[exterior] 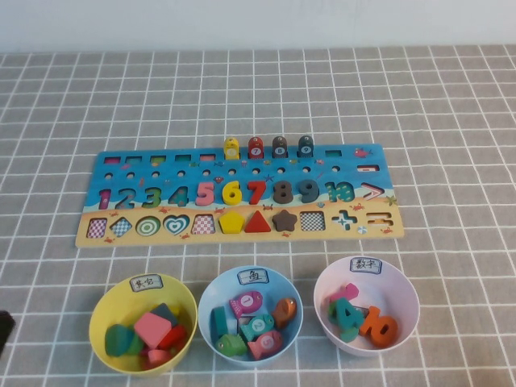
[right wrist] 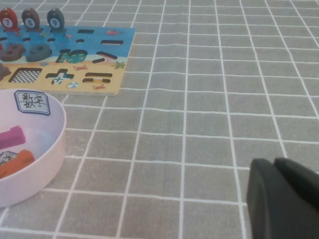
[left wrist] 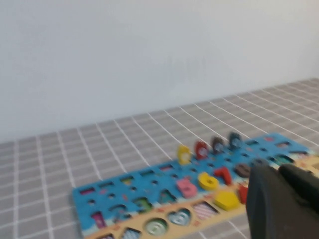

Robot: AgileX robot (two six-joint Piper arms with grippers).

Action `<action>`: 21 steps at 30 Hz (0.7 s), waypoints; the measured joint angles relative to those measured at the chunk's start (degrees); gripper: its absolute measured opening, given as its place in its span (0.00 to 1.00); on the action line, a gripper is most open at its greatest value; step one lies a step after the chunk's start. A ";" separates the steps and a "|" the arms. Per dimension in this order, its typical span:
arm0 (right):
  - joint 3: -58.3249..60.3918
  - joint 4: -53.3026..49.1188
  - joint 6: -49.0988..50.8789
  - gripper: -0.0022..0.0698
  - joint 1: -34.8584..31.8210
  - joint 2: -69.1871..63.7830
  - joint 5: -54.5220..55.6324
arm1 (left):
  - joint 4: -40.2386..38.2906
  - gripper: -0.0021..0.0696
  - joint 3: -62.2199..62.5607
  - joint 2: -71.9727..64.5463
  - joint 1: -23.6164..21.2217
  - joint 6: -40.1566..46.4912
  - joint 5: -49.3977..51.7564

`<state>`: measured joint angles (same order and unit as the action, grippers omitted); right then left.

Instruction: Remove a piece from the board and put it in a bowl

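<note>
The pink piece [exterior: 152,328] lies in the yellow bowl [exterior: 105,305], near and left of the board [exterior: 379,226], well apart from both grippers. The left gripper [left wrist: 284,201] is at the near left table edge, left of the yellow bowl, and the right gripper [right wrist: 284,199] is low over the table, right of the pink bowl [right wrist: 52,144]. Their jaws are pressed together.

Long rectangular wooden puzzle board [exterior: 239,193] lies mid-table on the gridded tablecloth [exterior: 451,121], long side running left to right. Four small fish-shaped pegs [exterior: 268,147] stand in a row on its far edge, about centre.

Three bowls in a row before the board, on the robot's side, all apart from it: yellow plastic bowl [exterior: 103,305] left, light blue plastic bowl [exterior: 211,294] middle, pale pink plastic bowl [exterior: 403,290] right.

Small flat pink wooden block [exterior: 151,328] lies in the yellow bowl, on top of other pieces.

Left gripper [left wrist: 279,172] at the near left table edge, left of the yellow bowl, apart. Right gripper [right wrist: 274,164] over bare cloth, right of the pale pink bowl, well apart.
</note>
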<state>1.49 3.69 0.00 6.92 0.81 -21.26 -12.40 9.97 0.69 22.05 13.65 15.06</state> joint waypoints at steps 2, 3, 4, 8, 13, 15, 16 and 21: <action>0.00 0.00 0.00 0.00 0.00 0.00 0.00 | 4.38 0.03 -2.61 0.00 -0.51 -4.30 -4.89; 0.00 0.00 0.00 0.00 0.00 0.00 0.00 | 6.78 0.03 -3.70 0.00 -1.31 -6.51 -7.12; 0.00 0.00 0.00 0.00 0.00 0.00 0.00 | 8.56 0.03 -4.43 0.00 -2.49 -8.05 -8.66; 0.00 0.00 0.00 0.00 0.00 0.00 0.00 | 11.49 0.03 -5.50 0.00 -9.37 -11.17 -9.59; 0.00 0.00 0.00 0.00 0.00 0.00 0.00 | 12.70 0.03 -5.64 0.00 -18.29 -11.79 -9.59; 0.00 0.00 0.00 0.00 0.00 0.00 0.00 | 12.96 0.03 -6.54 0.00 -19.79 -11.79 -10.10; 0.00 0.00 0.00 0.00 0.00 0.00 0.00 | 12.96 0.03 -7.18 0.00 -19.93 -11.79 -10.66; 0.00 0.00 0.00 0.00 0.00 0.00 0.00 | 13.06 0.03 -11.21 0.00 -20.14 -13.65 -13.11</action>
<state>1.49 3.69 0.00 6.92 0.81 -21.26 0.66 -1.25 0.69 1.90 0.00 1.95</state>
